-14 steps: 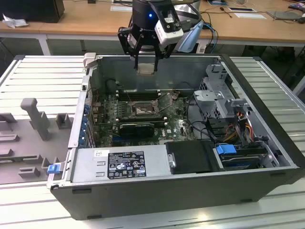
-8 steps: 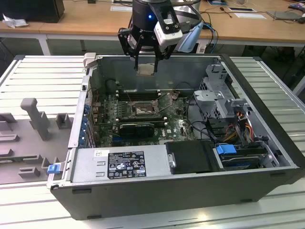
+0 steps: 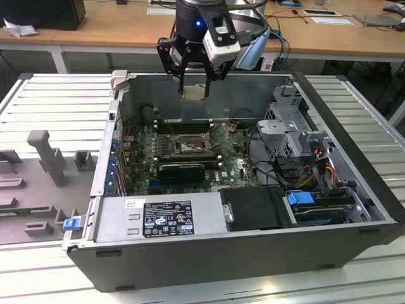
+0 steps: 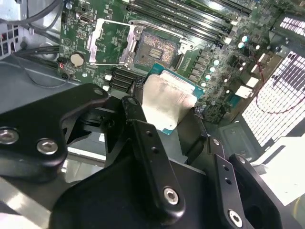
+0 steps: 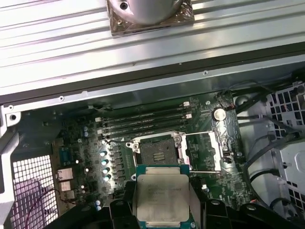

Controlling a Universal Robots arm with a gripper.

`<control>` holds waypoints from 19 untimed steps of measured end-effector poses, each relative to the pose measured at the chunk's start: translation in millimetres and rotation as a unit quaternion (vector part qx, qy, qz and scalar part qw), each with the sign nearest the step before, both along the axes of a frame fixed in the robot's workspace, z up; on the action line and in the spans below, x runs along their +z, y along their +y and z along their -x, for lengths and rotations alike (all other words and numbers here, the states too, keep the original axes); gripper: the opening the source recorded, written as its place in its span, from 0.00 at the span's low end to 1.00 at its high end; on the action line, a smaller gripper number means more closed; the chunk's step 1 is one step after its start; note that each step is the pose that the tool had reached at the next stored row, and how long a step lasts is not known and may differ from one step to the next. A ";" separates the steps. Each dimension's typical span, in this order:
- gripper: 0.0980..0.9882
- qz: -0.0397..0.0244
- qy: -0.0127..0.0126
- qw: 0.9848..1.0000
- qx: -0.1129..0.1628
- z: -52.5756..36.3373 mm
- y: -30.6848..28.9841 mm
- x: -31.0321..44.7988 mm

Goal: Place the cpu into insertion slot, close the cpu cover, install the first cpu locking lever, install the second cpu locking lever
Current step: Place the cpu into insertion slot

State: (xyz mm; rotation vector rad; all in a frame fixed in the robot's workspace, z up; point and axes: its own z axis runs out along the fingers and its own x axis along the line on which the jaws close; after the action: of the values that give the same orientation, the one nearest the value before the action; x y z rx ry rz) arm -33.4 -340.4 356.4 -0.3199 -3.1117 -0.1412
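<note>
Well above the open computer case [image 3: 354, 136], the gripper [image 3: 194, 90] hangs with its black fingers closed on the cpu [image 3: 193, 94]. It pinches the chip by two opposite edges, so the pale face lies roughly flat. In the first wrist view that silvery face, rimmed in green, sits between the finger pads with the green circuit board [image 5: 81, 148] well below it. Nothing touches the chip but the fingers. The insertion slot [image 5: 156, 152] lies bare on the board, its dark square of contacts uncovered, just beside the long black memory slots [image 5: 143, 121]. The cpu cover [image 5: 217, 152] is swung back off the socket and lies open right next to it, with green board showing through its cut-out centre. From where the exterior view looks, the chip hovers high over the middle of the case, well apart from the socket, and the grey power supply [image 3: 158, 215] runs along the near side of the case.
</note>
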 end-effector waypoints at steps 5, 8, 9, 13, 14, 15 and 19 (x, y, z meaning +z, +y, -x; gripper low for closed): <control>0.48 0.000 0.000 0.998 -0.065 0.0 0.0 -0.6; 0.48 0.000 0.000 0.997 -0.081 0.0 0.0 -0.6; 0.48 0.000 0.000 0.996 -0.091 0.0 0.0 -0.7; 0.48 0.000 0.000 0.993 -0.118 0.0 0.0 -0.8; 0.48 0.000 0.000 0.992 -0.125 0.0 0.0 -0.8; 0.48 0.000 0.000 0.991 -0.131 0.0 0.0 -0.8; 0.48 0.000 0.000 0.988 -0.155 0.0 0.0 -0.9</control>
State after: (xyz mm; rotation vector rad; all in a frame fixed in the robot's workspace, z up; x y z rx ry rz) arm -33.4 -340.4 355.5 -0.8028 -3.0380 -0.1426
